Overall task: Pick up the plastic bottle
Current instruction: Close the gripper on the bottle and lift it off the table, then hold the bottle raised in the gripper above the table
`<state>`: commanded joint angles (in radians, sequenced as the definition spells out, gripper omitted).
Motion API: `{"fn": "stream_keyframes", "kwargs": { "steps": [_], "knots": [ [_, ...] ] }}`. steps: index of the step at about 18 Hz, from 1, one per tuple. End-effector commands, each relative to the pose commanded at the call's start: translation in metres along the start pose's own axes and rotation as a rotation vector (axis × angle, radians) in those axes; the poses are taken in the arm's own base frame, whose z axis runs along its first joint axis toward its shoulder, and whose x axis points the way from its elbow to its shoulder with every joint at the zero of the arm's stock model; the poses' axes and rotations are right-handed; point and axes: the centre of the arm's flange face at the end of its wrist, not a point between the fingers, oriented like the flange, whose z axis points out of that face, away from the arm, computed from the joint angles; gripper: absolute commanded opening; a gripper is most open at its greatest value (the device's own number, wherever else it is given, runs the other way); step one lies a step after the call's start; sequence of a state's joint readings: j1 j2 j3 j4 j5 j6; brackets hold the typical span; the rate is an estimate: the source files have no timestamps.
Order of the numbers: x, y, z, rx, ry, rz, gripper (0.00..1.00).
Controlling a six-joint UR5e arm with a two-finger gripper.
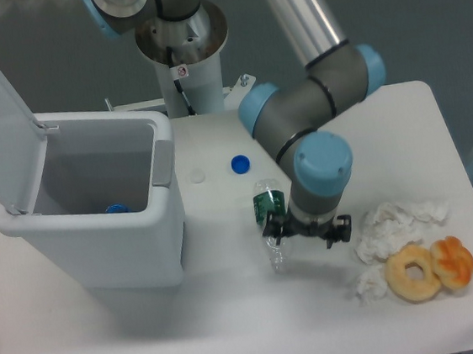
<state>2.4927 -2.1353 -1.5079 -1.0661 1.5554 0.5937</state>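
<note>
Bench (234, 312): open-lid bin (88, 218) left, well apart. Plastic bottle (271, 224) mid-bench, just left of wrist, green label uppermost. Gripper (297, 228) beside bottle; fingers are open, not pinching it. Squeeze thin wall gently, lift straight. Blue cap (239, 165) behind; ignore.

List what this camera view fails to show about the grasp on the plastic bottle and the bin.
- The bottle's neck end: clear plastic on the white table, too faint to make out.
- Blue object in the bin: mostly hidden by the front wall.
</note>
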Motion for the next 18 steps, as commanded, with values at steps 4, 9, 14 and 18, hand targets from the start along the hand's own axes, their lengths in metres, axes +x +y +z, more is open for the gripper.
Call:
{"fn": "stream_keyframes", "kwargs": {
  "steps": [4,9,14,18],
  "knots": [
    [0.026,-0.006,0.016,-0.026,0.014,-0.040,1.00],
    [0.027,-0.005,0.026,-0.042,0.018,-0.040,1.00],
    [0.031,-0.005,0.030,-0.050,0.019,-0.034,0.90],
    [0.033,-0.006,0.039,-0.067,0.011,-0.043,0.81]
  ]
}}
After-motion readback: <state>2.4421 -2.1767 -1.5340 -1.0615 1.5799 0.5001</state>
